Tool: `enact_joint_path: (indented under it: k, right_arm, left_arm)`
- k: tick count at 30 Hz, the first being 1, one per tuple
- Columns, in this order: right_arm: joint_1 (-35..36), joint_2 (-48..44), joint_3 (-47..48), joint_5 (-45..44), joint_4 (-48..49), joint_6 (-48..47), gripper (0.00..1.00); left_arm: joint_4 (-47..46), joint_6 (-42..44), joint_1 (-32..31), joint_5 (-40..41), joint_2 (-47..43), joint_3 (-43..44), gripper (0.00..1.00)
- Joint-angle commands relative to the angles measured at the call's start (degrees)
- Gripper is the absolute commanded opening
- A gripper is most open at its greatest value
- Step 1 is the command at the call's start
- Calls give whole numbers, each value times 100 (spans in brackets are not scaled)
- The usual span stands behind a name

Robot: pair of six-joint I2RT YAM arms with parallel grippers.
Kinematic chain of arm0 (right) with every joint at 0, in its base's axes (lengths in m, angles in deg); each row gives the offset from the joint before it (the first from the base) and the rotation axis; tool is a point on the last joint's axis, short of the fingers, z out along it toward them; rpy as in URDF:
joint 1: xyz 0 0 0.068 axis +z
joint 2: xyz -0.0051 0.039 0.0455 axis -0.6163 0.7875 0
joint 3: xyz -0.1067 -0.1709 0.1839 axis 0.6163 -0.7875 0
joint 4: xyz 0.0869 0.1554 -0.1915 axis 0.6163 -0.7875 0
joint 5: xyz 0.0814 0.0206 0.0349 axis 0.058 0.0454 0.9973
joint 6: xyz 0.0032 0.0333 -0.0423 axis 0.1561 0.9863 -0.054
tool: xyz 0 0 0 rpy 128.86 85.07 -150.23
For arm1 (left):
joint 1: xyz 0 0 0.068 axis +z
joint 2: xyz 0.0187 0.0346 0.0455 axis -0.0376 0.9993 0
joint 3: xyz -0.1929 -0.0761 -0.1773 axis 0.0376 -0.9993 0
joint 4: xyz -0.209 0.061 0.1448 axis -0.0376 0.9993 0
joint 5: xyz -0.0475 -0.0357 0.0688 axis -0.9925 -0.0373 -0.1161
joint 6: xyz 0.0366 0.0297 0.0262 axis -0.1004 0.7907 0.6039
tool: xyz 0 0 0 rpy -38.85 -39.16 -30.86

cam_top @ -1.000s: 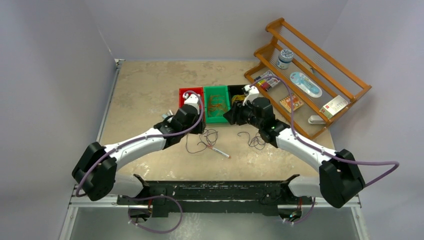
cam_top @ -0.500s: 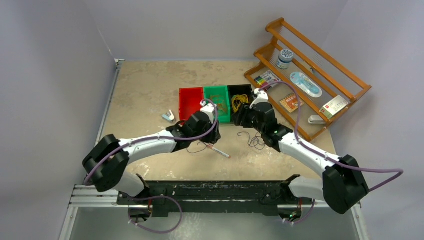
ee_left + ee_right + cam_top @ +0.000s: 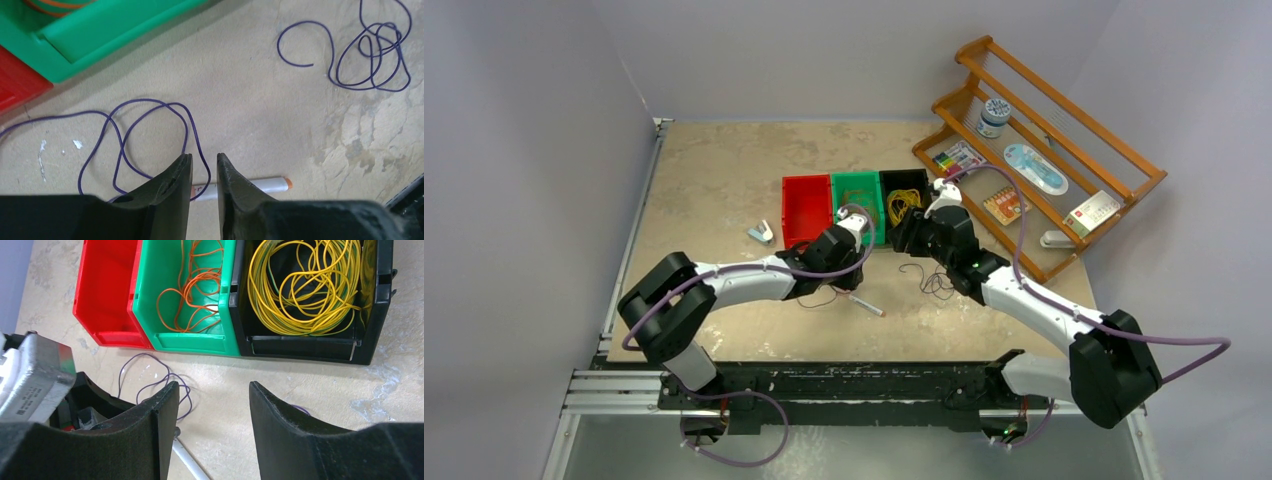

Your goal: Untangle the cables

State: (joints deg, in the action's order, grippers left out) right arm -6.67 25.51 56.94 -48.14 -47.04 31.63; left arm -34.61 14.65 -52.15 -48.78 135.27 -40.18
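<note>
left gripper (image 3: 203,160): fingers a narrow slit apart, nothing clamped between them; hangs over the table (image 3: 260,115) just off the near lip of the green bin (image 3: 100,35); purple cable (image 3: 150,107) lies in loose loops on the table right under it, one loop running behind the gap between the fingertips; cannot tell whether the tips touch it; white marker (image 3: 260,185) with an orange end lies across that loop, partly hidden by the fingers; second purple tangle (image 3: 372,55) lies well apart from the first, not joined to it, under the right forearm in the top view; right gripper (image 3: 214,387): fingers wide apart, empty, above the table just in front of the bins; red bin (image 3: 107,290), green bin and black bin (image 3: 300,349) stand side by side, touching; orange cable (image 3: 192,290) in loose loops inside the green bin; yellow cable (image 3: 305,285) coiled in the black bin; wooden rack (image 3: 1064,150) at the table's far right, small items on its shelves
</note>
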Motion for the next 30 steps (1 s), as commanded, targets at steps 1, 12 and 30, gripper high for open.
enact_joint_path:
  k: [1, 12, 30]
  right_arm:
    - [-17, -125, 34, -87, 124, 21, 57]
    - [-12, -209, -119, 217, 632, -150, 57]
    - [-8, -135, -612, 1258, 2077, -777, 67]
  left_arm:
    - [-260, 181, -28, 221, -23, 325, 19]
    - [517, 354, -28, 610, -878, 588, 0]
    - [1235, 363, -19, 965, -1879, 1224, 0]
